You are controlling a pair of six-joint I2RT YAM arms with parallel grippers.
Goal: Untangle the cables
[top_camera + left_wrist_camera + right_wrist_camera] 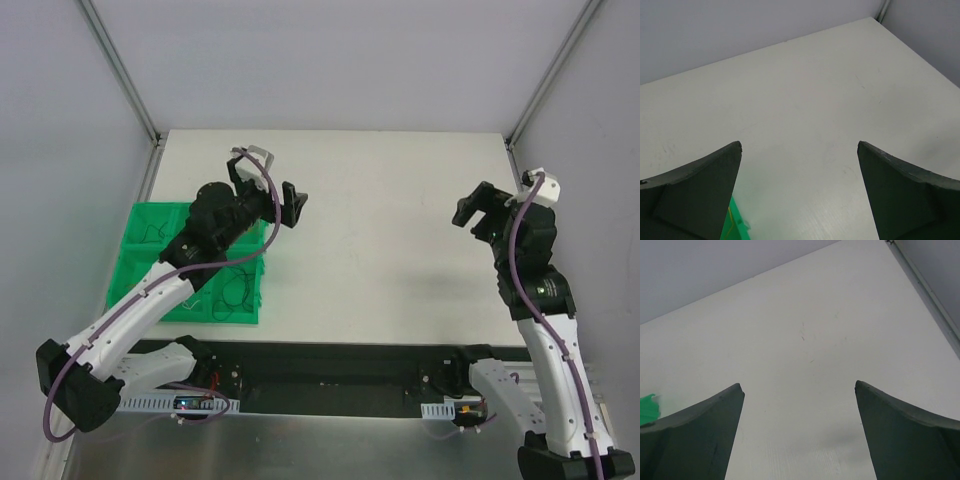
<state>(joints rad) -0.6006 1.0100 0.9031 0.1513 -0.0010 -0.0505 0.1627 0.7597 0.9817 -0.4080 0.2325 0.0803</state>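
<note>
Both arms hang off the bench (400,260) with nothing in hand, so this looks like a pause between grasps, not a pull in progress. The left arm (215,225) sits over the green tray (128,275), with its jaws just past the tray's far right corner. They are spread wide, and the wrist view shows mostly bare bench between them, with an edge of the tray by the left finger. The right arm (530,260) is well away to the right of the tray, its jaws equally wide and empty.

The cables (236,285) are all in the tray and none lies on the bench beside it. The tray is divided into compartments. Thin dark loops show in the compartment at its near right corner, and a fainter strand shows in the far left one. Much of the tray is hidden under the left arm. The strands are too fine to tell their colours or whether any loops are entwined.

Since strands lie in separate compartments, the sorting may be well along, though I cannot be sure. If the loops at the near right corner are knotted, the next move needs the left jaws lowered into that compartment. They would have to close finely on one hair-thin strand without catching the divider walls, and the right arm would have to come across to the tray to take the other end.
</note>
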